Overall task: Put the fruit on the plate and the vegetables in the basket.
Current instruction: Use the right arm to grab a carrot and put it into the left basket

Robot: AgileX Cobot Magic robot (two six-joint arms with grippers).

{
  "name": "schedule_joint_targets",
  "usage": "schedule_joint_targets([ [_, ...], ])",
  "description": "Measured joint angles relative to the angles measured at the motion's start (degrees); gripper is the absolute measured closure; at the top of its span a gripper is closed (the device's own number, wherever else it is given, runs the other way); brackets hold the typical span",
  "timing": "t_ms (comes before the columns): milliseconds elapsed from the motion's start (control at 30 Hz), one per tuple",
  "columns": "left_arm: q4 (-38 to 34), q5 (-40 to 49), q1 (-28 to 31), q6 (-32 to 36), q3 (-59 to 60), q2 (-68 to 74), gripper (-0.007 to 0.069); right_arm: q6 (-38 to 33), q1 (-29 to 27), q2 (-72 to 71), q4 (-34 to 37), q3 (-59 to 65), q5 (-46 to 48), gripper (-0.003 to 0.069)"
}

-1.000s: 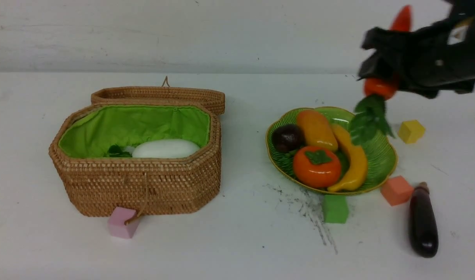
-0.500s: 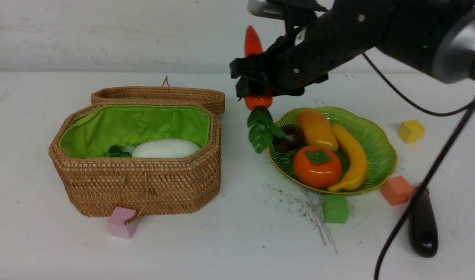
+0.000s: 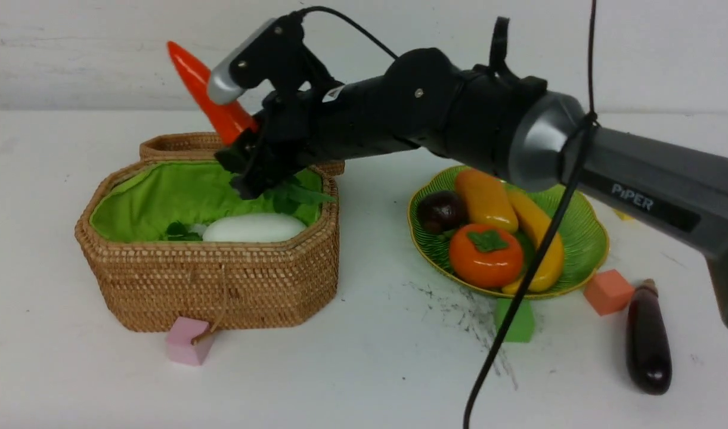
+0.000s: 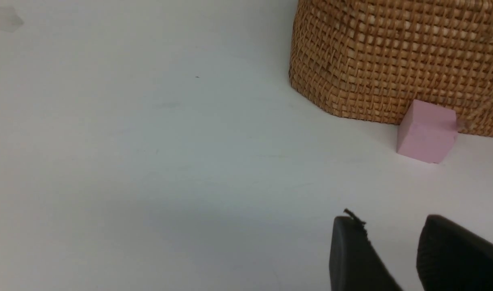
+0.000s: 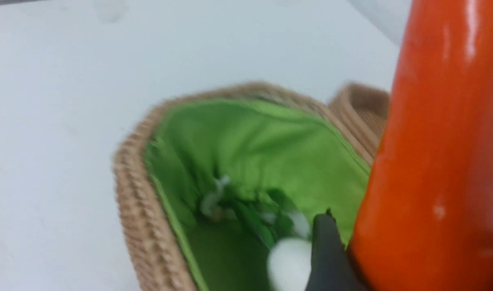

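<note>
My right gripper (image 3: 250, 158) is shut on the red-orange carrot (image 3: 205, 92) and holds it tilted over the open basket (image 3: 214, 280), its green leaves hanging just inside the rim. The carrot fills the right wrist view (image 5: 444, 153) beside one finger (image 5: 327, 254). The white radish (image 3: 253, 227) lies in the basket. The green plate (image 3: 584, 238) holds the persimmon (image 3: 486, 256), mangosteen (image 3: 440, 211), mango (image 3: 486, 199) and banana (image 3: 542, 244). The eggplant (image 3: 648, 339) lies on the table at front right. My left gripper (image 4: 391, 250) is open and empty near the basket's wall (image 4: 391, 60).
A pink cube (image 3: 186, 341) sits against the basket's front, also in the left wrist view (image 4: 426, 131). A green cube (image 3: 519, 325) and an orange cube (image 3: 607, 292) sit by the plate's front edge. The basket's lid (image 3: 179, 143) lies open behind it.
My right arm has swung left with the carrot, from right of the plate, across it, to above the basket. Nothing else has moved.
</note>
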Motion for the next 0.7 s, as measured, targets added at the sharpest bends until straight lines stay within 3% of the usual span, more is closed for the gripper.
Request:
schedule_joint_targets([
  [133,0.0,0.0,0.0,0.0,0.0,0.0,0.0386,-7.6,1.2,1.2,4.1,-0.1,-0.2,0.0262],
  [233,0.0,0.0,0.0,0.0,0.0,0.0,0.0386,-9.3,1.3,3.7,5.5,-0.1,-0.4,0.0262],
  [700,0.0,0.0,0.0,0.0,0.0,0.0,0.0386,-7.2,1.2,8.1,6.1,-0.1,-1.5,0.0262],
])
